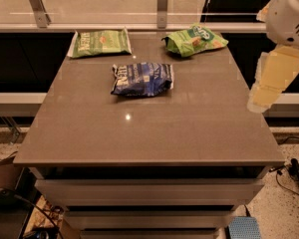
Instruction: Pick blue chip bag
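Observation:
The blue chip bag (142, 78) is a crinkled dark navy foil bag with white lettering. It lies flat on the grey table (149, 128), left of centre in the far half. My gripper (263, 97) hangs at the right edge of the view on the white arm (289, 14). It is off the table's right side, well to the right of the blue bag and apart from it. It holds nothing that I can see.
A flat green bag with white lettering (99, 42) lies at the table's far left. A bright green puffed bag with orange (194, 39) lies at the far right. A glass railing with metal posts (162, 4) runs behind the table. Cables (294, 176) lie on the floor at right.

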### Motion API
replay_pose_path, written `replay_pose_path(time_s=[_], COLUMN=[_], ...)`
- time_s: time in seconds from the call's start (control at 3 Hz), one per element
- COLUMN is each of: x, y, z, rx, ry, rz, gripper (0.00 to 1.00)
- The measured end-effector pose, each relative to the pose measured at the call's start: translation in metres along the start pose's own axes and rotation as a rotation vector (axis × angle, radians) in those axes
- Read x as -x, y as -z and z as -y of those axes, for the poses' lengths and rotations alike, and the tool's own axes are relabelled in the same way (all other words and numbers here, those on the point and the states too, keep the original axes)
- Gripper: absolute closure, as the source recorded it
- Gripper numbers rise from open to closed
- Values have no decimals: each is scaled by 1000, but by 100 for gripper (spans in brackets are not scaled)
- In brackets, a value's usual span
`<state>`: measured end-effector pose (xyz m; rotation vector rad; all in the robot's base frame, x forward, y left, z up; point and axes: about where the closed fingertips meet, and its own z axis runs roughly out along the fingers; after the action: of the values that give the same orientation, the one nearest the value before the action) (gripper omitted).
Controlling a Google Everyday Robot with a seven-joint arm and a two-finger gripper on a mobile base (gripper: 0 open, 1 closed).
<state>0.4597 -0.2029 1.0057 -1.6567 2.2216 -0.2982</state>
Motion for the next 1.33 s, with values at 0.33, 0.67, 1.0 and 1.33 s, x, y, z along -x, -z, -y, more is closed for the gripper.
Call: replay_pose_path(time_s=[0.33, 0.67, 1.0, 1.33], x=[14, 33, 52, 72], y=[-5, -20, -46, -72], z=[16, 36, 55, 66], rx=[-52, -63, -31, 18], ry=[-10, 10, 41, 82], rz=[22, 75, 146, 200], gripper=[0, 0, 0, 0])
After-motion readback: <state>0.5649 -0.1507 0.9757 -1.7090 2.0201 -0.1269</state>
